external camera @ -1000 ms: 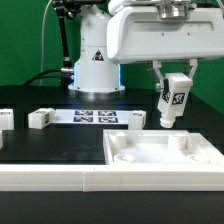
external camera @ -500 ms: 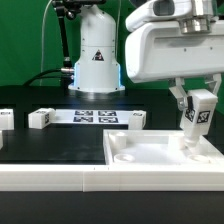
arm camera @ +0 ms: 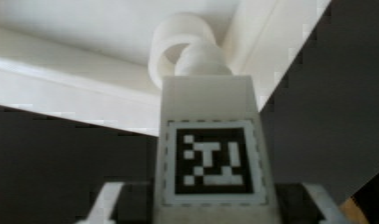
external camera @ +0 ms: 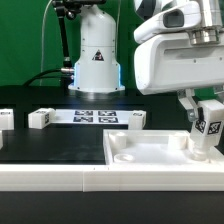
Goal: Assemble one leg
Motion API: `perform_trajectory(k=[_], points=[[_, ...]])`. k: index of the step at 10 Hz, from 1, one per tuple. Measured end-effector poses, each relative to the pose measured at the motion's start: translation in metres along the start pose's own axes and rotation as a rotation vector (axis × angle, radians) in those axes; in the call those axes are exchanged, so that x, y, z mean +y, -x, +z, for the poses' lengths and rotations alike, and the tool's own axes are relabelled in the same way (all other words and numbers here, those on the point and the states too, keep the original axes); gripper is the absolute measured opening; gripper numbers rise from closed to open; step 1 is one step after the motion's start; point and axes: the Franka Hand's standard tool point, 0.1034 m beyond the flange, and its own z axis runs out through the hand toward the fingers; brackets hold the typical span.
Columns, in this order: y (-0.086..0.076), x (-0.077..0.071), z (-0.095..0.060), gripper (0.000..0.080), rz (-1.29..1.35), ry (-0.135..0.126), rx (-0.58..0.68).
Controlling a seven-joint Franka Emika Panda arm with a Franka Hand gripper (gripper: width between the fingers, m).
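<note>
Backdrop: plain green wall (external camera: 22,40) behind the scene | Surface: matte black table (external camera: 55,143) in front | Light: bright, even, indoor

White Panda arm (external camera: 97,40), smooth rounded shells.
Exterior view: base column at twelve o'clock bears a triangular sticker (external camera: 97,56) and blue glow (external camera: 119,72); black cable (external camera: 53,40) at ten o'clock; boxy white wrist housing (external camera: 175,60) at three o'clock, pale-fingered gripper (external camera: 205,128) beneath.
</note>
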Motion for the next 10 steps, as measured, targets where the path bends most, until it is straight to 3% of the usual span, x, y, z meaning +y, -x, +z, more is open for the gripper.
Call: perform_trajectory(k=[5,10], points=[[-0.005,0.003,0.004,0.0292,0.001,0.018,0.075],[0.007,0.005,0.015,0.0292,0.001,0.021,0.08]])
